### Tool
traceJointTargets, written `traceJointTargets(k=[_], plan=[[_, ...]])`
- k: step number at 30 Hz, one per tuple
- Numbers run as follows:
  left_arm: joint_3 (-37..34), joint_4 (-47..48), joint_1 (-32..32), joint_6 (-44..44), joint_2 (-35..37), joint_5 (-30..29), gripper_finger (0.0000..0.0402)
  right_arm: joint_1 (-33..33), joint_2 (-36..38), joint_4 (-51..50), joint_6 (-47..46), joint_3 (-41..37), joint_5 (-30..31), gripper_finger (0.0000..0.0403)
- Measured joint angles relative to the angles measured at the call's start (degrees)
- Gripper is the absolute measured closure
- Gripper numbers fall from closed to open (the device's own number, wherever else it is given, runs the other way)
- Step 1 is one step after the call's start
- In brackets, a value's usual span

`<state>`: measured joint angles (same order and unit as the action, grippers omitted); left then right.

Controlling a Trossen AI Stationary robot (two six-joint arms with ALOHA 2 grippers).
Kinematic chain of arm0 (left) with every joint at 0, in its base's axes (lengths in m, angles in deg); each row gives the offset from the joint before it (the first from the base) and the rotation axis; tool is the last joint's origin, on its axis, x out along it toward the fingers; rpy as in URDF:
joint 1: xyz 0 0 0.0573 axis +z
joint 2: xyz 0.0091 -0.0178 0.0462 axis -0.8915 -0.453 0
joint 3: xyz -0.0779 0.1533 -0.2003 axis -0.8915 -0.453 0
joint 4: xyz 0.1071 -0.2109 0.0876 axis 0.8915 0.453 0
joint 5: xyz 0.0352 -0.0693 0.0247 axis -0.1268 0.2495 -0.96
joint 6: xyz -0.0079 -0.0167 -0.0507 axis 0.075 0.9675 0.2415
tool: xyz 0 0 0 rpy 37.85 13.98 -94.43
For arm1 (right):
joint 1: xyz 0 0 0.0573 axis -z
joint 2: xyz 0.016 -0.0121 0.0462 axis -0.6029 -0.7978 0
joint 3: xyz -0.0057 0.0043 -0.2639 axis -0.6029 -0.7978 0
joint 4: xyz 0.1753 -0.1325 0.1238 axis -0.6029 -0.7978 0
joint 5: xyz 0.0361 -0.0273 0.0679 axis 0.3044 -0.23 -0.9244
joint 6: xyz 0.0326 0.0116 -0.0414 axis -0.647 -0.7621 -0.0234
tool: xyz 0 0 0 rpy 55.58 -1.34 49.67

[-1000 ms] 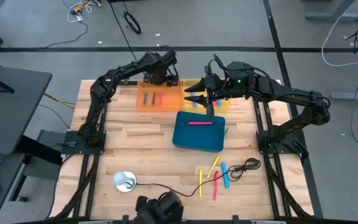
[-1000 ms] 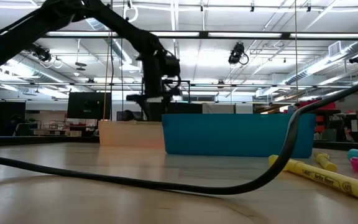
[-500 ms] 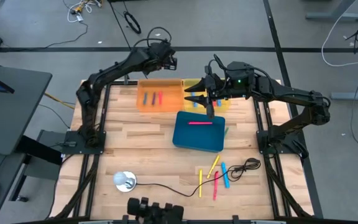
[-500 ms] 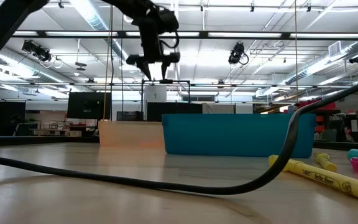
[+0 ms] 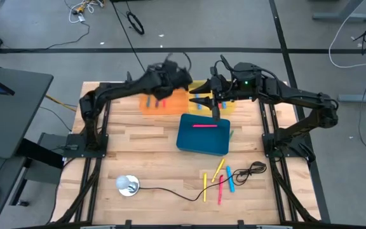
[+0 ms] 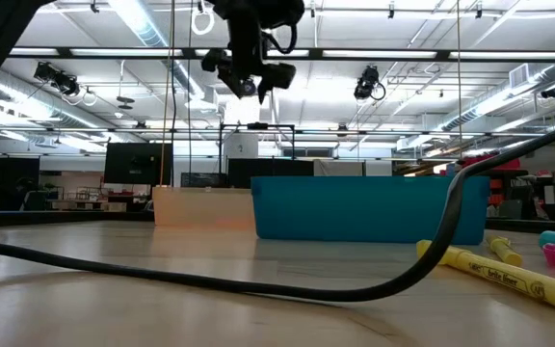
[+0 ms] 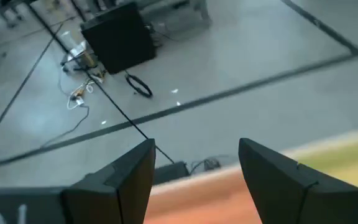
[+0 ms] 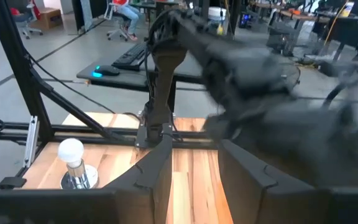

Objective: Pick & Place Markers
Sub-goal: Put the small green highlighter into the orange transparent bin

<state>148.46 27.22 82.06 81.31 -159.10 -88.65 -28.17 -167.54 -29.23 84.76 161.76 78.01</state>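
Wooden table (image 5: 145, 137): one pink marker (image 5: 204, 125) binned in teal tub (image 5: 202, 141); loose markers (image 5: 220, 180) remaining. Left gripper (image 5: 184, 74) wide, empty; right gripper (image 5: 200, 102) narrow, empty.

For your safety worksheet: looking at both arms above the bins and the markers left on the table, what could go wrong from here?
1. The left gripper is raised close to the right gripper; they may collide.
2. The black cable lies beside the loose markers and might snag a gripper.

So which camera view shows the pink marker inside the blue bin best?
The high view: it looks straight down into the blue bin, showing the pink marker lying inside. The low view shows only the bin's outer wall; neither wrist view shows it.
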Motion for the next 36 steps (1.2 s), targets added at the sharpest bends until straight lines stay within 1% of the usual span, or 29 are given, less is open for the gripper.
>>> traceJointTargets(k=[3,6,8,11,12,13,16,18,20,23,26,28,29,31,32,34,35,36], plan=[[-3.74,-2.32,-2.53,-3.16,0.0,3.14,0.0165,0.0,0.95,0.07,0.02,0.0,-0.08,0.027],[-7.8,-10.12,-4.54,-11.36,0.28,9.21,0.0165,0.0,2.12,0.17,0.13,0.0,-0.11,0.027],[-10.87,-17.57,-5.43,-18.38,1.16,15.87,0.0165,0.0,3.07,0.53,0.13,0.0,-0.11,0.027],[-15.36,-27.99,-5.56,-26.93,3.67,28.57,0.0165,0.0,4.56,2.09,0.12,0.0,-0.13,0.027],[-16.65,-29.96,-5.62,-28.32,4.64,31.51,0.0165,0.0,4.95,2.44,0.11,0.02,-0.12,0.027],[-17.7,-31.31,-5.76,-29.22,5.42,32.89,0.0165,0.0,5.32,2.57,0.11,0.02,-0.13,0.027],[-20.31,-34.98,-6.35,-31.05,8.39,37.48,0.0165,-0.04,6.15,2.61,0.08,0.02,-0.15,0.027],[-22.08,-36.86,-6.59,-31.63,11.13,42.76,0.0165,-0.13,6.68,1.88,-0.29,0.02,-0.15,0.027],[-23.95,-40.82,-7.06,-31.25,14.17,47.48,0.0165,-0.13,6.84,1.83,-0.28,0.02,-0.22,0.027],[-27.44,-44.75,-8.04,-29.54,18.91,51.47,0.0165,-0.13,6.93,0.81,-0.28,0.02,-0.54,0.027],[-31.09,-49.17,-9.4,-28.28,24.01,53.57,0.0165,-0.13,6.97,-0.1,-0.53,0.02,-0.54,0.027],[-33.42,-54.26,-10.83,-28.25,27.29,54.45,0.0165,-0.13,6.97,-1.12,-1.61,0.02,-0.45,0.027],[-34.87,-54.84,-11.3,-28.27,28.98,55.33,0.0165,-0.13,6.95,-1.59,-1.89,0.02,-0.48,0.027],[-36.96,-59.7,-12.43,-28.02,31.62,58.59,0.0165,-0.13,6.97,-2.39,-2.07,0.02,-0.45,0.027],[-38.42,-59.86,-12.65,-27.47,32.88,60.45,0.0165,-0.13,6.97,-2.84,-2.11,0.02,-0.47,0.027],[-39.96,-65.04,-13.56,-26.55,34.46,63.84,0.0165,-0.13,6.97,-3.06,-2.47,0.02,-0.49,0.027],[-41.26,-65.63,-13.84,-26.46,35.5,64.91,0.0165,-0.14,6.97,-3.15,-3.03,0.02,-0.55,0.027],[-41.71,-68.64,-14.25,-26.73,35.81,65.4,0.0165,-0.29,6.97,-3.13,-3.49,0.02,-0.57,0.027]])
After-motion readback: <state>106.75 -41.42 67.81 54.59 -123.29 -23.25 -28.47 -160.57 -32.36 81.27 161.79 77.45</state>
